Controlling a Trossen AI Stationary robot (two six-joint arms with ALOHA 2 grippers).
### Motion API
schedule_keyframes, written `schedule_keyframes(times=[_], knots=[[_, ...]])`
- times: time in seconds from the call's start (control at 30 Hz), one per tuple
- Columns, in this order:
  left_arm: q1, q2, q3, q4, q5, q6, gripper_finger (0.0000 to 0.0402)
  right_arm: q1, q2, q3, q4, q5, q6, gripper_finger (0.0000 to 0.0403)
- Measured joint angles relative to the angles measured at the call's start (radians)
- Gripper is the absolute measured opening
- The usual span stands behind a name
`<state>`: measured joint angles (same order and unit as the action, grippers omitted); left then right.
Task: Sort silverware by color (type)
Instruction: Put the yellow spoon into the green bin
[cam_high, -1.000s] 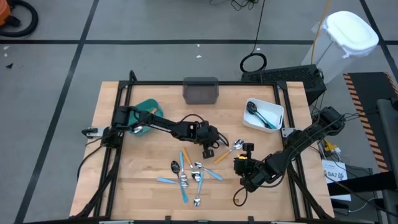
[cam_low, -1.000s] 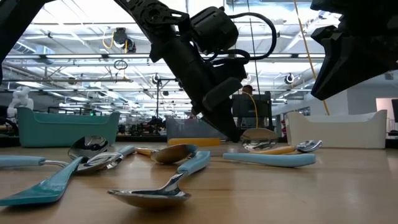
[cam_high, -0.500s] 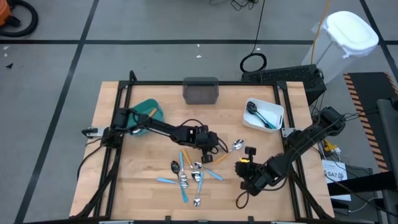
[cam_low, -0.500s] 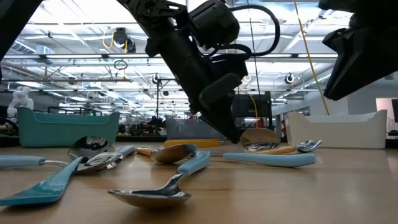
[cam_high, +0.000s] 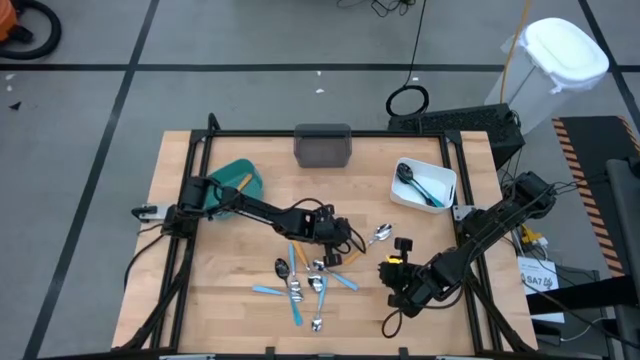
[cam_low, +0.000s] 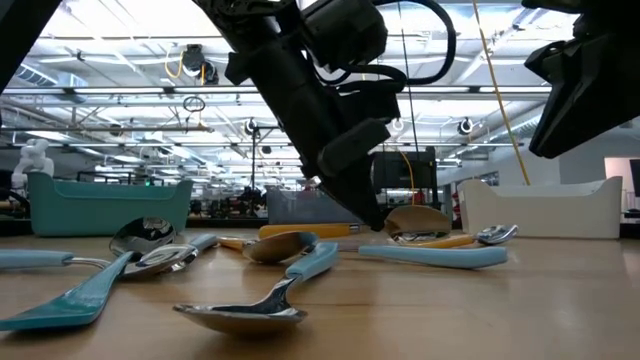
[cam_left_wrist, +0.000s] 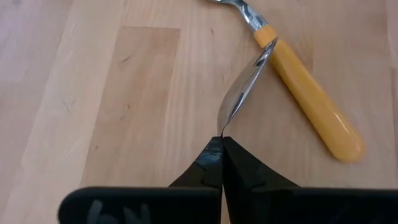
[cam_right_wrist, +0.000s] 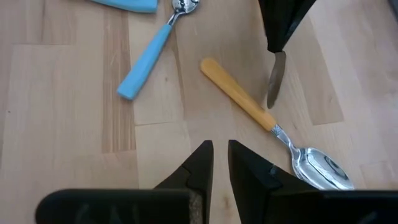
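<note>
The left claw (cam_left_wrist: 222, 144) is pinching an orange-handled spoon by its neck, just above the surface (cam_left_wrist: 93, 93), beside another orange-handled spoon (cam_left_wrist: 308, 102) near the pile of silverware (cam_high: 305, 280). It is probably light, stiff and slippery, so an edge grip this fine may be letting it swivel; taking it mid-handle would be safer. The right claw (cam_right_wrist: 221, 158) is hovering nearby, slightly apart and empty.

Two dark jointed arms — looping black cables, tapered black fingers (cam_left_wrist: 211, 163), yellow label near right wrist.
</note>
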<state>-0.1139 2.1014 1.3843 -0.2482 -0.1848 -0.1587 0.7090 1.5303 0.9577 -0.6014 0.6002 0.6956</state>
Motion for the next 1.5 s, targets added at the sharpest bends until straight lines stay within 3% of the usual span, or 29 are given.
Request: schedule_keyframes(times=[0.4, 0.73, 1.0, 1.27, 1.5], knots=[[0.002, 0.003, 0.001, -0.014, 0.000, -0.021, 0.0003, 0.000, 0.000, 0.000, 0.000, 0.025, -0.028, 0.0045], [0.004, 0.009, -0.004, -0.023, -0.027, 0.003, 0.0045, -0.003, 0.000, 0.000, 0.000, 0.058, -0.048, 0.0045], [0.025, 0.037, -0.001, -0.006, -0.032, 0.024, 0.0041, -0.003, 0.000, 0.000, -0.001, 0.061, -0.060, 0.0045], [0.019, 0.029, -0.002, 0.035, -0.091, 0.045, 0.0008, 0.000, 0.000, 0.000, -0.001, 0.050, -0.008, 0.0045], [0.008, 0.029, 0.134, -0.073, -0.149, 0.091, 0.0002, 0.033, 0.000, 0.000, -0.004, -0.001, 0.077, 0.0045]])
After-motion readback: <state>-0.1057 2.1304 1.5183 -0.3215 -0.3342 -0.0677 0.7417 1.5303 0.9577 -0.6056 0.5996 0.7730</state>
